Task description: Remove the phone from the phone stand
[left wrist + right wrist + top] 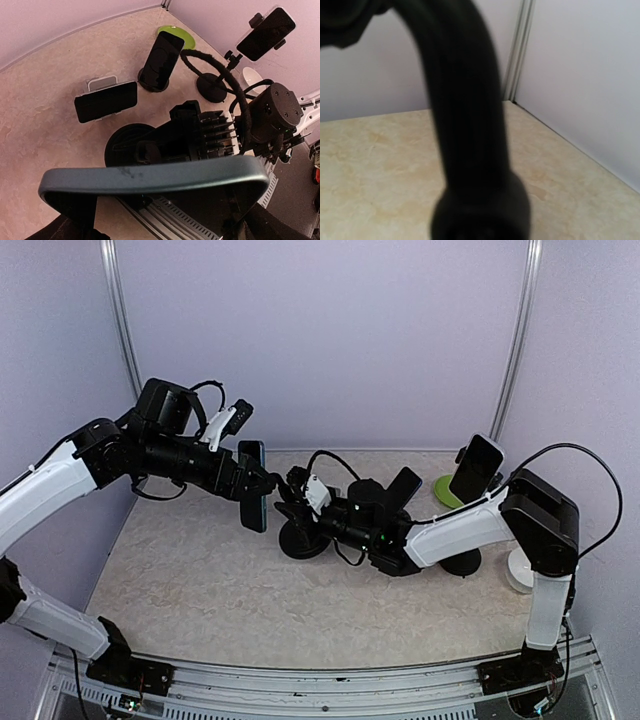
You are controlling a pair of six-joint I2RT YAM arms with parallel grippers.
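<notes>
Top view, step: the lift-off is in hand, I judge. The left gripper [243,486] is clamped on the dark phone [255,512], which stands on edge just left of the black phone stand [302,543].
Top view, right gripper: the right gripper [292,502] sits at the stand's upper part, apparently steadying it. I cannot tell whether its fingers are closed there.
Top view, next move: probably carrying the phone clear of the stand to bare table, well apart from the other stands.
Left wrist view, phone: its teal edge spans the frame above the stand's round base. Any contact with the cradle is hidden.
Left wrist view, others: farther back are a landscape phone [106,101], a black-based phone [161,60] and a high-clamped phone [265,34].
Right wrist view, stand: only a blurred black stem [470,115] shows, close up, with no fingers in sight.
Right wrist view, surface: a mottled beige table [375,165].
Right wrist view, room: plain pale walls [580,75] meet at a metal corner post [520,45].
</notes>
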